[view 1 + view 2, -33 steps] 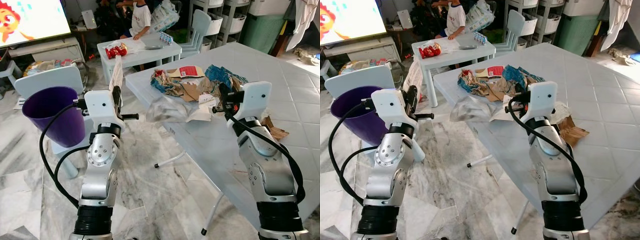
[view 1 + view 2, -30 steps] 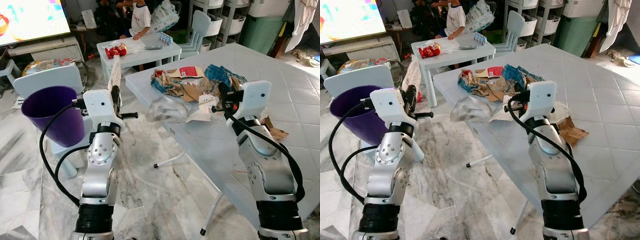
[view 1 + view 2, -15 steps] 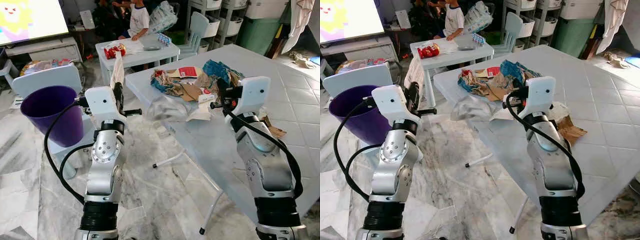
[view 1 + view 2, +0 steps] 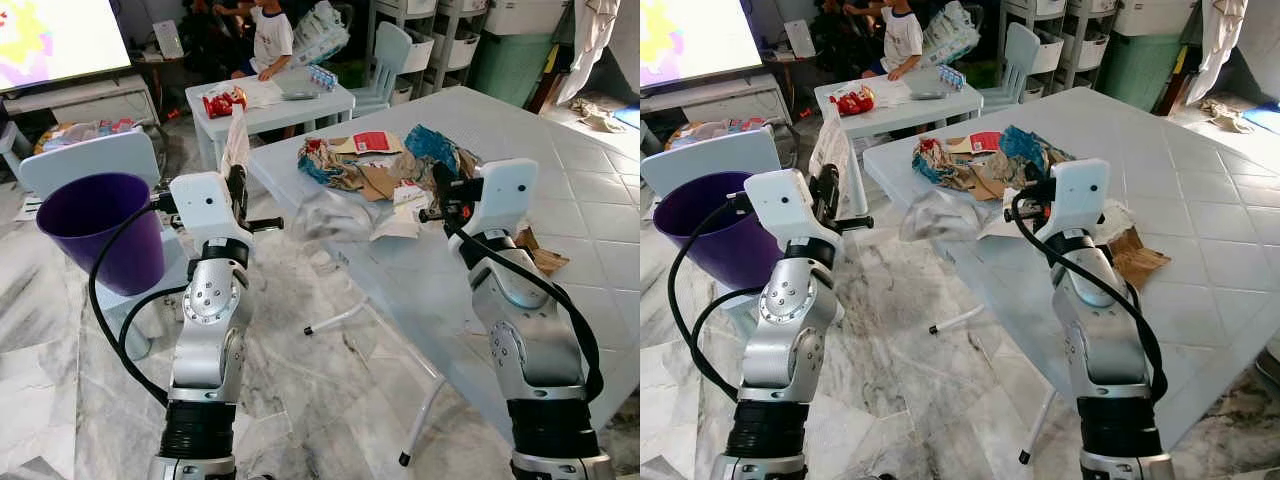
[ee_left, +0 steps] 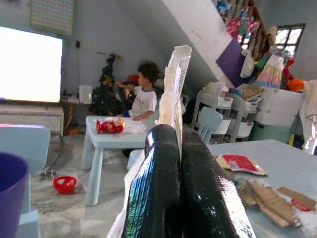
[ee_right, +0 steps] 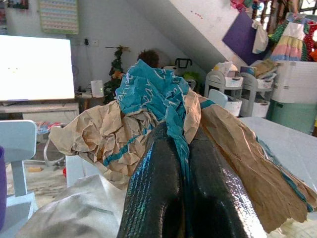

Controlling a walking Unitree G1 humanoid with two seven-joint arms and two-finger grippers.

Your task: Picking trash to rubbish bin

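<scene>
My left gripper (image 4: 237,190) is shut on a tall pale paper wrapper (image 5: 174,84) that stands upright above its fingers. It hovers over the floor between the purple bin (image 4: 98,228) and the grey table's (image 4: 470,300) edge. My right gripper (image 6: 176,135) is shut on a crumpled blue and brown paper (image 6: 153,96), held just above the table beside the trash pile (image 4: 365,165). A clear plastic bag (image 4: 322,215) droops over the table's near edge.
The bin rests on a pale blue chair (image 4: 85,160). Behind stands a small white table (image 4: 290,105) with a red snack packet (image 4: 222,100) and a person (image 4: 272,35) at it. A brown paper scrap (image 4: 542,258) lies by my right arm. A green basket (image 4: 510,62) is at the far right.
The whole view has shifted slightly, so the camera moved. Both grippers keep their hold and stay in about the same place.
</scene>
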